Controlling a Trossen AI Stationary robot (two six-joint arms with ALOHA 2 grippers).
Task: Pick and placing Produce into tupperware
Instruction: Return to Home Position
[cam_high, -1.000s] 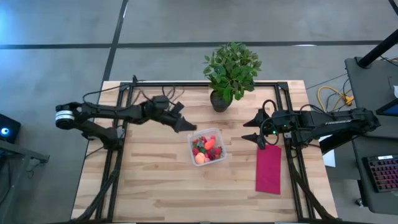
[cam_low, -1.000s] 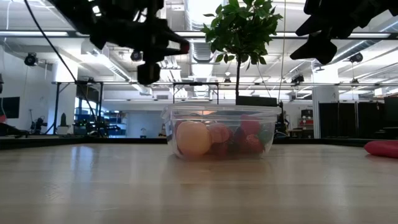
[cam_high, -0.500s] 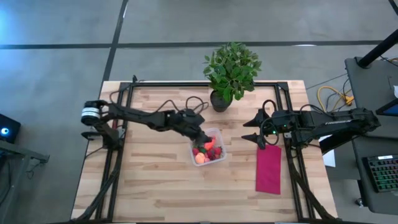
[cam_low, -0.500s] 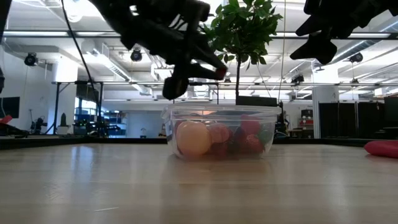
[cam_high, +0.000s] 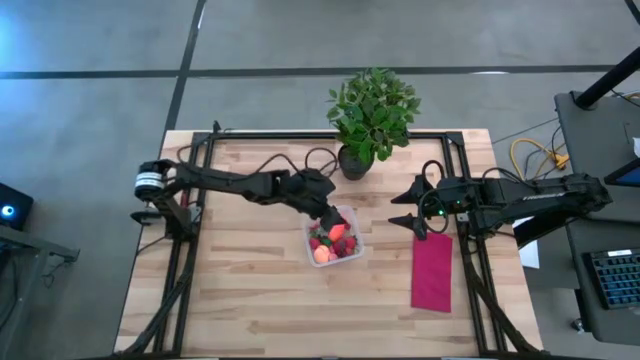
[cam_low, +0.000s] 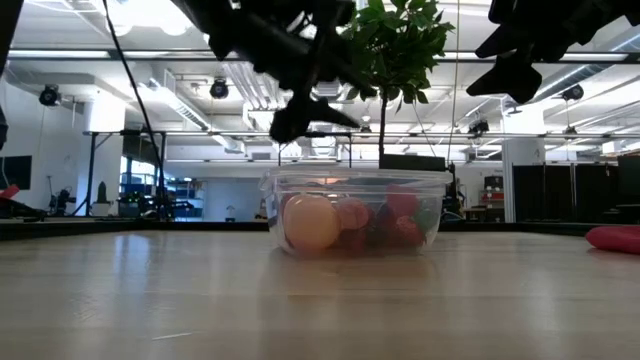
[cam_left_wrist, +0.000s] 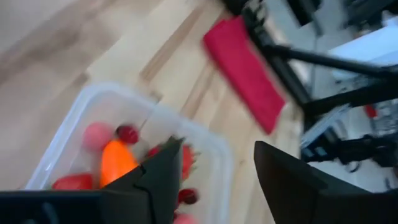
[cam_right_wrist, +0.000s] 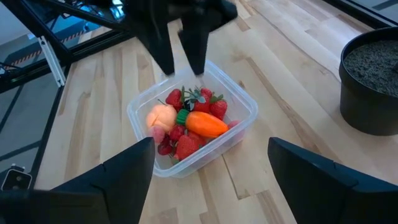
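Observation:
The clear tupperware (cam_high: 334, 236) stands on the wooden table near its middle. It holds an orange carrot (cam_right_wrist: 205, 123), a round peach-coloured fruit (cam_right_wrist: 161, 116) and several red strawberries (cam_right_wrist: 186, 146). My left gripper (cam_high: 328, 215) hangs just above the tupperware's far left rim (cam_left_wrist: 205, 140), slanting down. It is open (cam_left_wrist: 217, 149), with nothing between its fingers. My right gripper (cam_high: 397, 211) waits open to the right of the tupperware, raised above the table (cam_low: 510, 60).
A potted plant (cam_high: 372, 120) stands at the far edge, just behind the tupperware. A red cloth (cam_high: 432, 270) lies flat to the right, below my right arm. Black frame rails (cam_high: 190, 250) run along the table's left and right sides.
My left gripper has moved toward the table's right, from left of the tupperware to over its far left rim, tipping further down. It has opened. The small red strawberry at its fingertips half a second ago is no longer between them.

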